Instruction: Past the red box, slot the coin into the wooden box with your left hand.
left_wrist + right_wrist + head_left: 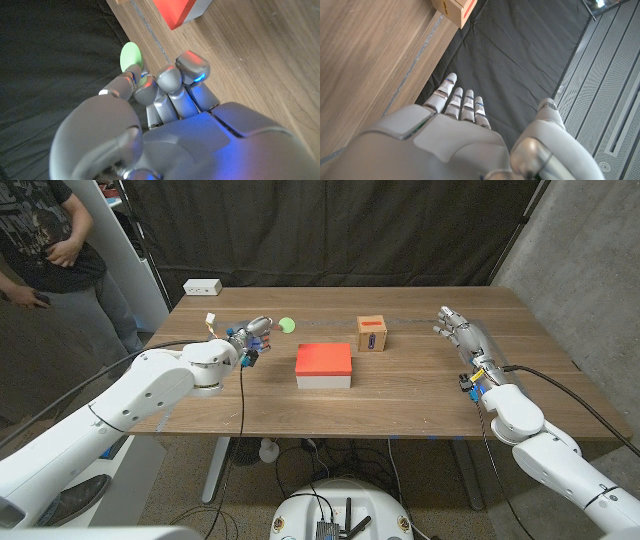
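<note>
The green coin (287,325) is pinched at the fingertips of my left hand (248,340), raised above the table left of the red box (324,360). In the left wrist view the coin (131,57) stands up from the curled fingers (145,90), with a corner of the red box (180,12) beyond it. The wooden box (372,334), with a red-marked slot on top, stands behind the red box and to its right. My right hand (462,335) is over the table's right side, its fingers straight and holding nothing; the wooden box (455,7) shows ahead of it.
A small white box (202,286) sits at the table's (420,400) far left edge. A person (50,240) stands beyond the left corner. A black curtain hangs behind the table.
</note>
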Motion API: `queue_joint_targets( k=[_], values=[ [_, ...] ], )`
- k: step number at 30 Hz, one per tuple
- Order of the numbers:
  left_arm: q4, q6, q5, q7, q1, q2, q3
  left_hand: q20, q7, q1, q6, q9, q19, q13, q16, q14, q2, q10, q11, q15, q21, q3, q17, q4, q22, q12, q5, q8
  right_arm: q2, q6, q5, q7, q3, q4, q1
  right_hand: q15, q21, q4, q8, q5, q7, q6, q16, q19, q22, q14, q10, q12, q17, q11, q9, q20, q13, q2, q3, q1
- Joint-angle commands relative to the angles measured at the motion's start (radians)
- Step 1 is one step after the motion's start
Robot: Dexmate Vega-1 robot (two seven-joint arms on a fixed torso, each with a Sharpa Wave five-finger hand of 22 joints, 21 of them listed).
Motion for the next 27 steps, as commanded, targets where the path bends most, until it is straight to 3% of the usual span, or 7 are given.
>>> queue_joint_targets(
  k=[1, 11, 27],
  values=[
    [-0.023, 0.023, 0.160, -0.027, -0.056, -0.012, 0.043, -0.018, 0.031, 0.029, 0.049, 0.002, -0.005, 0.007, 0.002, 0.001, 0.014, 0.001, -0.001, 0.001, 0.007, -0.005, 0.005, -0.004, 0.003, 0.001, 0.005, 0.117, 0.018, 0.013, -0.010, -0.012, 0.011, -0.020, -0.023, 0.006, 0.002, 0.000, 0.001, -0.002, 0.003, 0.007, 0.007, 0.004, 0.002, 0.005, 0.008, 0.005, -0.001, 0.002, 0.004, 0.005, 0.003, -0.001, 0.006, 0.014],
    [-0.025, 0.002, 0.328, -0.082, -0.100, -0.018, 0.088, -0.019, 0.031, 0.034, 0.051, -0.003, -0.004, 0.010, 0.003, 0.003, 0.012, 0.002, 0.000, 0.001, 0.009, -0.006, 0.008, -0.006, 0.004, 0.003, 0.005, 0.122, 0.032, 0.017, -0.014, -0.013, 0.008, -0.019, -0.024, 0.006, 0.002, -0.001, 0.001, -0.002, 0.003, 0.008, 0.007, 0.005, 0.002, 0.005, 0.009, 0.005, -0.002, 0.003, 0.004, 0.004, 0.003, 0.000, 0.007, 0.015],
    [0.002, -0.031, 0.547, -0.146, -0.148, -0.066, 0.137, -0.018, 0.032, 0.044, 0.054, -0.010, -0.006, 0.014, 0.007, 0.009, 0.008, 0.004, 0.004, 0.001, 0.013, -0.009, 0.023, -0.006, 0.005, 0.006, 0.006, 0.129, 0.048, 0.030, -0.014, -0.018, 0.012, -0.015, -0.039, 0.006, 0.002, -0.001, 0.001, -0.001, 0.003, 0.008, 0.008, 0.006, 0.002, 0.008, 0.012, 0.006, -0.002, 0.002, 0.004, 0.003, 0.003, 0.000, 0.007, 0.017]
  ],
)
